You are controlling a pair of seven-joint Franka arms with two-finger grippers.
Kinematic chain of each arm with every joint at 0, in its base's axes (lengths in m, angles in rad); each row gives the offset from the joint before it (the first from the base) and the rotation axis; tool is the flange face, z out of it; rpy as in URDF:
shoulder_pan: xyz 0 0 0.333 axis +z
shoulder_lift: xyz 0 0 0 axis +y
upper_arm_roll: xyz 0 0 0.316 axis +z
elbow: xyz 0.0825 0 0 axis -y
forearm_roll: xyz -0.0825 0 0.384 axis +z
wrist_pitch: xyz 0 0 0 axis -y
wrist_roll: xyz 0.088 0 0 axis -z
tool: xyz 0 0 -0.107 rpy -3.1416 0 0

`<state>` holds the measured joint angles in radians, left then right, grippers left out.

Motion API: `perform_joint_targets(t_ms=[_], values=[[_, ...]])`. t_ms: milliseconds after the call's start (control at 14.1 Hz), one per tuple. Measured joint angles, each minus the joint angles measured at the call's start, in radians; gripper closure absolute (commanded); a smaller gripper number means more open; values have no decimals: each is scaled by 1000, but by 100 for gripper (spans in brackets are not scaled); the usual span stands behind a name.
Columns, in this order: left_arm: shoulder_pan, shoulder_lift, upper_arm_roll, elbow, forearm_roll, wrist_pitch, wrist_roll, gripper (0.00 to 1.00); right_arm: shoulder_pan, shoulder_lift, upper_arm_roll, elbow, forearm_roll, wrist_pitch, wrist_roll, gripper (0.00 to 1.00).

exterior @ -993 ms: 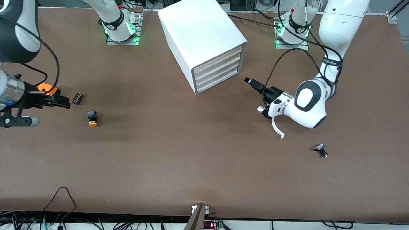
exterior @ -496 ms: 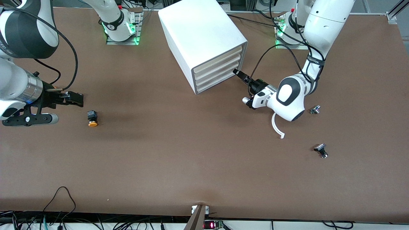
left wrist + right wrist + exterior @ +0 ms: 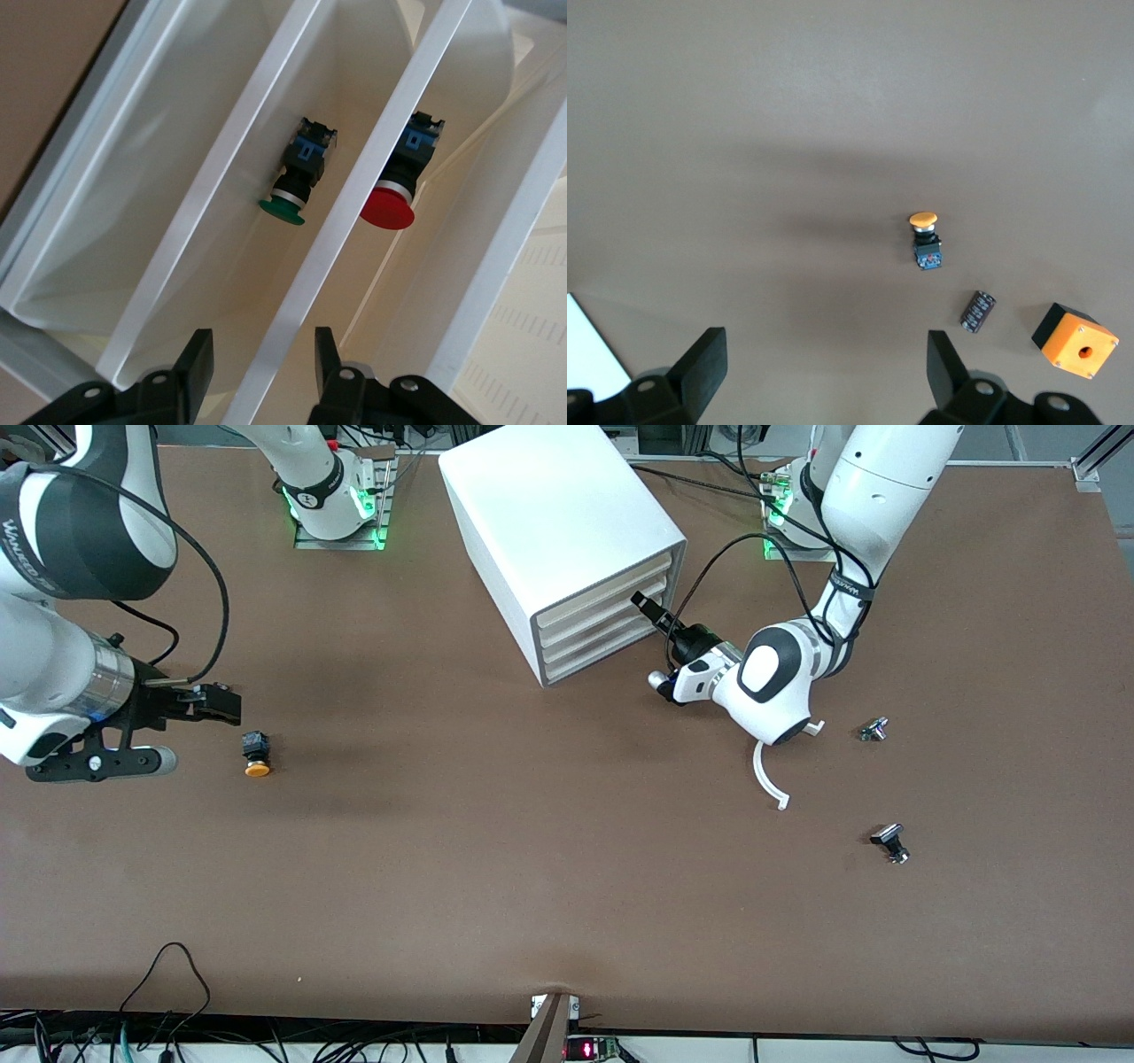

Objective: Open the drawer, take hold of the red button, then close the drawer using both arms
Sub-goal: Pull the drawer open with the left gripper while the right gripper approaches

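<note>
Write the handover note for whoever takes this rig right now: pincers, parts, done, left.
Left pincer: at the cabinet front, fingers either side of a drawer front edge, grip not confirmed.
Right pincer: open, moving above the table near the orange-capped button.
Red button is visible inside a drawer, a green button in the neighbouring one.
Done: approach only; all drawers shut.
Left: pull drawer, take red button, close drawer.

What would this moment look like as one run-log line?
left hand: at drawer front, fingers astride its edge | right hand: open, moving over table by yellow button | red button: inside drawer | drawers: all shut
</note>
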<state>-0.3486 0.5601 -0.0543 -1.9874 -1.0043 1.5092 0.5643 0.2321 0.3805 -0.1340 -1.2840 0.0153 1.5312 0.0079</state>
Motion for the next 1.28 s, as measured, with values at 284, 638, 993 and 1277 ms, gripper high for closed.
perform_joint_targets(t_ms=[284,638,993,1277], values=[[0,-6,-2,-2,-2,-3,27,100,2,45,0,-1,96,72,0,0],[6,-18,91,15,-2,1,40,100,2,77,-1,-2,124,127,-1,0],[13,-28,201,75,-1,90,57,77,21,87,13,-2,188,147,-8,0],[13,-31,212,101,0,146,45,0,26,87,67,-2,198,208,-19,0]])
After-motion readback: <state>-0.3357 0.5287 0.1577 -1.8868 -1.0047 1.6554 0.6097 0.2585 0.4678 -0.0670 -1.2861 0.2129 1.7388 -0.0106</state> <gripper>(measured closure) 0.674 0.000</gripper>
